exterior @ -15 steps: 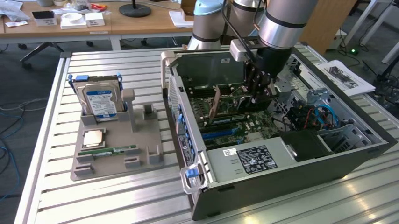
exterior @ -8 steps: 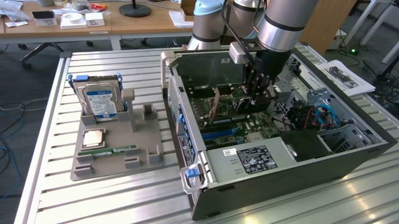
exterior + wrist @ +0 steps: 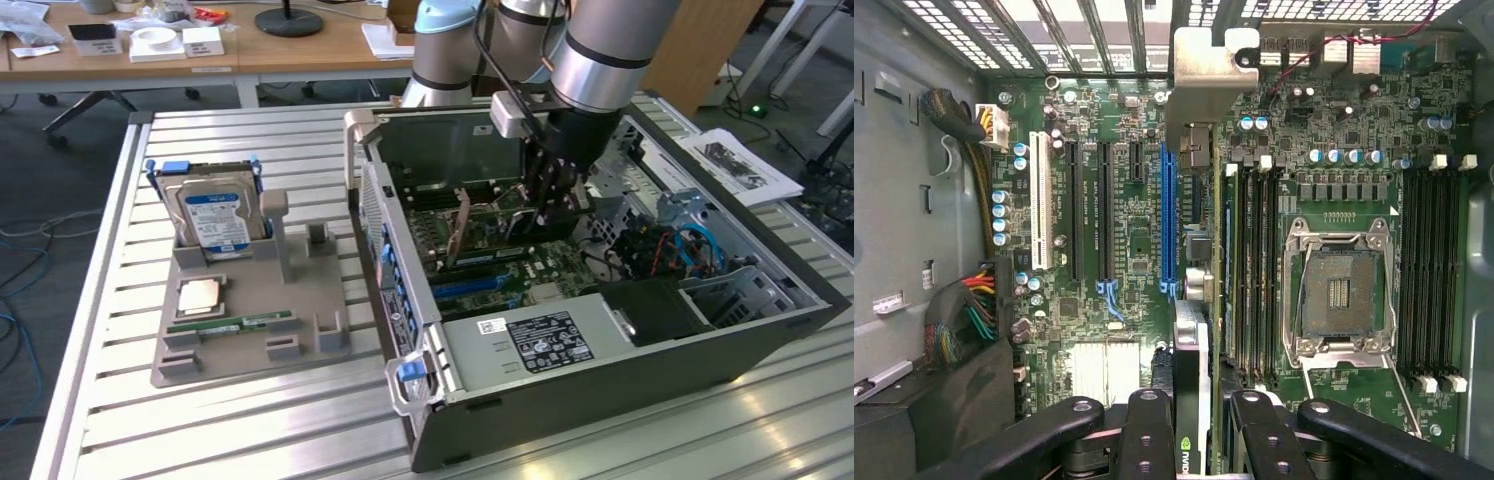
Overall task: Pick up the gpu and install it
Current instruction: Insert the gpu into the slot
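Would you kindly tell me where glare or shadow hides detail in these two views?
Exterior view: daylight washes out the slatted table toward the exterior view's right, while the computer case interior lies dimmer under the arm. Wrist view: the bracket of the gpu glares pale, the case grille is backlit, the tool reads near black.

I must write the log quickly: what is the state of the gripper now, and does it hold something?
Gripper: closed, holding the gpu over the motherboard.
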### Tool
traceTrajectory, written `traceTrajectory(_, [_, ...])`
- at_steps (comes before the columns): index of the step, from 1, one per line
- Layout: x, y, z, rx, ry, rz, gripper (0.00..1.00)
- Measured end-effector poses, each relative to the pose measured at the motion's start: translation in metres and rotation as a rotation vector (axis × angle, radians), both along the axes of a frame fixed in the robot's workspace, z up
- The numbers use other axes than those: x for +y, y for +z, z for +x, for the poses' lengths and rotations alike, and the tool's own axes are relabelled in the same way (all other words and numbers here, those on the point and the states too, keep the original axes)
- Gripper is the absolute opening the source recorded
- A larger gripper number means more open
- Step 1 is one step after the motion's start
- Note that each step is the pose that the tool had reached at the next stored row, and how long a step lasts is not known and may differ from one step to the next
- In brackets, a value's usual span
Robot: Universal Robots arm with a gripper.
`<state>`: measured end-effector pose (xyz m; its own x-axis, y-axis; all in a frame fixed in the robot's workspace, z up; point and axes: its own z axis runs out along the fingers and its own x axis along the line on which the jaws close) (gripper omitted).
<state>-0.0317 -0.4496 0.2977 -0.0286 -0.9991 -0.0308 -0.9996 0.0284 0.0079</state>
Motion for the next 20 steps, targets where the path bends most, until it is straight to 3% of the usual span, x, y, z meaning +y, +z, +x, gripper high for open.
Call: traceTrajectory(20, [0.0, -0.0003, -0.0069, -0.0015, 0.0, 0.0, 0.27])
